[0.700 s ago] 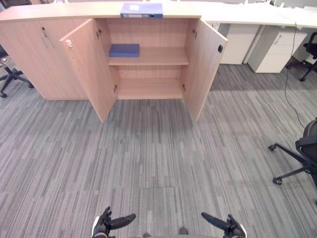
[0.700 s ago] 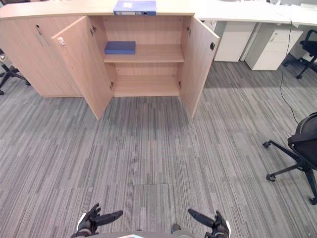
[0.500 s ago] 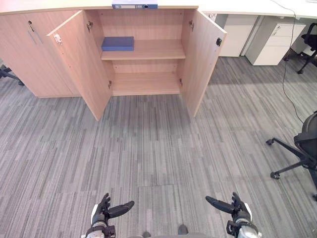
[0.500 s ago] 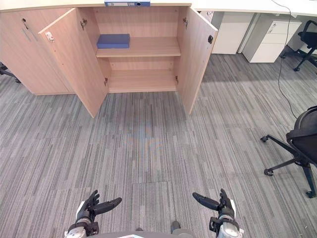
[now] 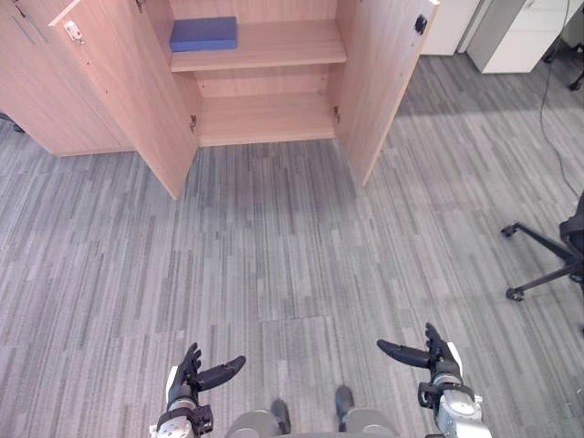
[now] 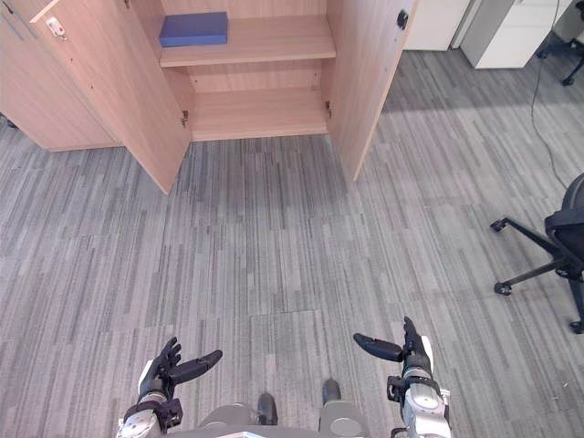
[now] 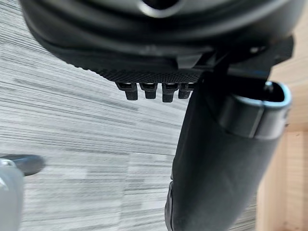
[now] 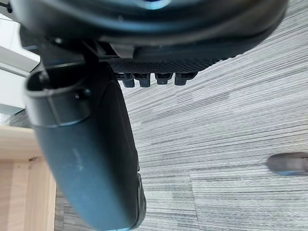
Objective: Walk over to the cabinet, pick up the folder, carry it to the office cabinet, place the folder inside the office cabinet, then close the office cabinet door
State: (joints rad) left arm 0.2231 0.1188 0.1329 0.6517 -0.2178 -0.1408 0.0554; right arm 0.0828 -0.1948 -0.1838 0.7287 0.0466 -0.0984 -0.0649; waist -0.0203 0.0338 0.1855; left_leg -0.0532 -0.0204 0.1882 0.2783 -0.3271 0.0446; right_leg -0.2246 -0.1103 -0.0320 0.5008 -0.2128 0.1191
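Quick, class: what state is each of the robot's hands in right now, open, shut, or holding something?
Left hand: open, holding nothing.
Right hand: open, holding nothing.

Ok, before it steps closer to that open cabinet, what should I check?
1. Doors open: ok, left door and right door stand swung out.
2. Blue folder in sight: ok, lying flat on the upper shelf.
3. Left hand free: ok, fingers straight, holding nothing.
4. Right hand free: ok, likewise.
5. Office chair out of the way: ok, off to the right.
6. Folder within reach: not ok, carpet separates both hands from the shelf.
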